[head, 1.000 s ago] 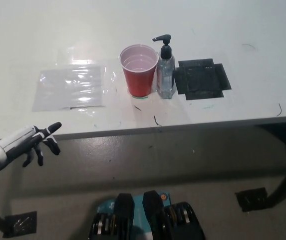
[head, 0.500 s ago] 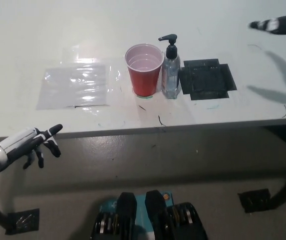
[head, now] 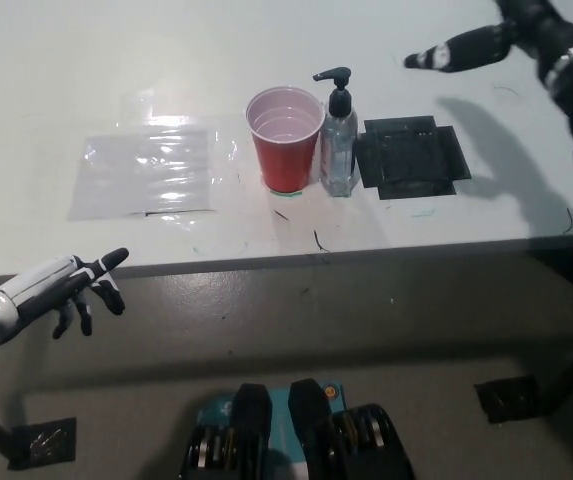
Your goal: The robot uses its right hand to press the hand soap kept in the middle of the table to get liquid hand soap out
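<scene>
Soap bottle (head: 339, 140) stood upright at mid-table, its black pump head unpressed, well to the left of and nearer than the right hand.

Left to right:
- Left hand (head: 71, 287): white, resting below the table edge (head: 266, 262), fingers apart and loosely extended, holding nothing. No part in this step.
- Clear plastic sheet (head: 146, 172): lay flat on the table, up and right of the left hand, well left of the bottle.
- Red cup (head: 285, 139): upright, open mouth up, touching or just beside the bottle's left side; pump spout pointed over its rim.
- Black mat (head: 410, 157): flat, just right of the bottle, on the side facing the right hand.
- Right hand (head: 486, 42): black, raised above the far right of the table, fingers extended leftward and holding nothing; shadow fell on the table below it.

Step in hand (judged): approach phase; no contact with the pump.

Next move calls for: bringing the right hand left and down until it is over the pump head, then pressing straight down. Risk: a sideways push could tip the bottle into the cup.
</scene>
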{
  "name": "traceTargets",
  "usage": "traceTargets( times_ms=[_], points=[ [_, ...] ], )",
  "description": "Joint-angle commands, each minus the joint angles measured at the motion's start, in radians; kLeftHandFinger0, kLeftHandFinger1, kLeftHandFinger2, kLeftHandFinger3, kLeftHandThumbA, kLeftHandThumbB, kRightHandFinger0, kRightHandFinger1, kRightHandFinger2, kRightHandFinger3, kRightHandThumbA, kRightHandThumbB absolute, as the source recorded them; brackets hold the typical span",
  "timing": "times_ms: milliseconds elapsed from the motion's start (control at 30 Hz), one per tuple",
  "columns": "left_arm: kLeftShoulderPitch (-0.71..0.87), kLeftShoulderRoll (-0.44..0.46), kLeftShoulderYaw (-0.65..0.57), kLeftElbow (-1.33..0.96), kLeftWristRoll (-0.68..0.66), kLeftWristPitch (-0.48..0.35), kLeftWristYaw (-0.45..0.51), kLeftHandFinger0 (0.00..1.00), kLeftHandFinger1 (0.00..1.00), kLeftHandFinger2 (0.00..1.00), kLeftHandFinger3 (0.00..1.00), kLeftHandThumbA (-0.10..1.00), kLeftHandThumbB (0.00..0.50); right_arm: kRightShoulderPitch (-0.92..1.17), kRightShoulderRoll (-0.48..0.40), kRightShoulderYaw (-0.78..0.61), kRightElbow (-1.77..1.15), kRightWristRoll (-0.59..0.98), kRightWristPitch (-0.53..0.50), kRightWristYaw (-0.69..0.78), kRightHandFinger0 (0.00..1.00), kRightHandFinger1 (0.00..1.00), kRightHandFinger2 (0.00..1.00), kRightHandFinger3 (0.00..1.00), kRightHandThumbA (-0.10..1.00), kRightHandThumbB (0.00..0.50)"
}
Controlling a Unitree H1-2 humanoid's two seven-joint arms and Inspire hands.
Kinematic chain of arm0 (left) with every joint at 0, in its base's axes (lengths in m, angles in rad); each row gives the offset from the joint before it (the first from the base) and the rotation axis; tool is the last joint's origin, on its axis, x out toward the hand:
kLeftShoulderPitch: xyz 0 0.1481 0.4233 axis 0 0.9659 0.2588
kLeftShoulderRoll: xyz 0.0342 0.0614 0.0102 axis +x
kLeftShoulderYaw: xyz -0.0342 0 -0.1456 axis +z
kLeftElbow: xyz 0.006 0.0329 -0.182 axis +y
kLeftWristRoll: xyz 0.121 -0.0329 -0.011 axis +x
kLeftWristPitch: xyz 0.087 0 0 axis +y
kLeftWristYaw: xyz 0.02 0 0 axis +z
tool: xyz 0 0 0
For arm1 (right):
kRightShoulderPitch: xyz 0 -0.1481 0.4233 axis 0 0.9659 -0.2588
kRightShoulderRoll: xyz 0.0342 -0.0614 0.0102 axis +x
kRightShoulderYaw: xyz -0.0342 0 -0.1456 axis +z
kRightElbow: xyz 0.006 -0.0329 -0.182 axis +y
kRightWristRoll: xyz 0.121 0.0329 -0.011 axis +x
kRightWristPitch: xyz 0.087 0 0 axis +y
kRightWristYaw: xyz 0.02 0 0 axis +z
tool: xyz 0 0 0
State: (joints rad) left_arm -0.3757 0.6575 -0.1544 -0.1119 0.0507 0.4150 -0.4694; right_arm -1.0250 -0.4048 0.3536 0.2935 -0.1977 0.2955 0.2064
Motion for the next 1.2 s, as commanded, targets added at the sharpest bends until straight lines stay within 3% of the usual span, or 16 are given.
traceTargets(
  times_ms=[0, 167, 400, 667, 733, 833, 867, 1033, 1167],
  points=[
    [-0.032, 0.027, 0.011, -0.023, 0.006, 0.005, -0.021, 0.15, 0.3, 0.49, 0.75, 1.0, 0.188, -0.078, 0.0, 0.023, -0.031, -0.078, 0.022, 0.05, 1.0, 1.0, 1.0, 1.0, 1.0, 0.381],
    [-0.036, 0.031, 0.007, -0.027, 0.011, 0.011, -0.026, 0.14, 0.29, 0.49, 0.76, 1.0, 0.191, -0.092, 0.035, 0.061, -0.023, -0.112, -0.016, 0.065, 1.0, 1.0, 1.0, 1.0, 1.0, 0.4],
    [-0.044, 0.028, 0.004, -0.018, 0.012, 0.005, -0.04, 0.14, 0.29, 0.49, 0.75, 1.0, 0.202, -0.092, 0.085, 0.134, 0.025, -0.194, -0.07, 0.063, 1.0, 1.0, 1.0, 1.0, 1.0, 0.485],
    [-0.049, 0.032, 0.006, -0.027, 0.02, 0.012, -0.049, 0.16, 0.3, 0.48, 0.74, 1.0, 0.175, -0.093, 0.121, 0.16, 0.105, -0.221, -0.118, 0.059, 1.0, 1.0, 1.0, 1.0, 1.0, 0.427],
    [-0.05, 0.032, 0.006, -0.028, 0.019, 0.011, -0.05, 0.17, 0.31, 0.49, 0.74, 1.0, 0.168, -0.094, 0.139, 0.16, 0.13, -0.225, -0.107, 0.064, 1.0, 1.0, 1.0, 1.0, 1.0, 0.463],
    [-0.057, 0.033, 0.01, -0.024, 0.014, 0.015, -0.057, 0.18, 0.31, 0.48, 0.74, 1.0, 0.168, -0.087, 0.149, 0.156, 0.146, -0.232, -0.131, 0.057, 1.0, 1.0, 1.0, 1.0, 1.0, 0.433],
    [-0.057, 0.034, 0.009, -0.02, 0.015, 0.015, -0.058, 0.19, 0.31, 0.49, 0.74, 1.0, 0.179, -0.081, 0.16, 0.163, 0.174, -0.24, -0.145, 0.051, 1.0, 1.0, 1.0, 1.0, 1.0, 0.398],
    [-0.066, 0.036, 0.0, -0.018, 0.028, 0.003, -0.061, 0.17, 0.3, 0.48, 0.73, 1.0, 0.197, -0.061, 0.164, 0.176, 0.228, -0.271, -0.217, 0.028, 1.0, 1.0, 1.0, 1.0, 1.0, 0.39],
    [-0.07, 0.038, -0.001, -0.021, 0.029, 0.01, -0.064, 0.16, 0.3, 0.49, 0.73, 1.0, 0.185, -0.045, 0.17, 0.173, 0.242, -0.287, -0.209, 0.032, 1.0, 1.0, 1.0, 1.0, 1.0, 0.4]
  ],
)
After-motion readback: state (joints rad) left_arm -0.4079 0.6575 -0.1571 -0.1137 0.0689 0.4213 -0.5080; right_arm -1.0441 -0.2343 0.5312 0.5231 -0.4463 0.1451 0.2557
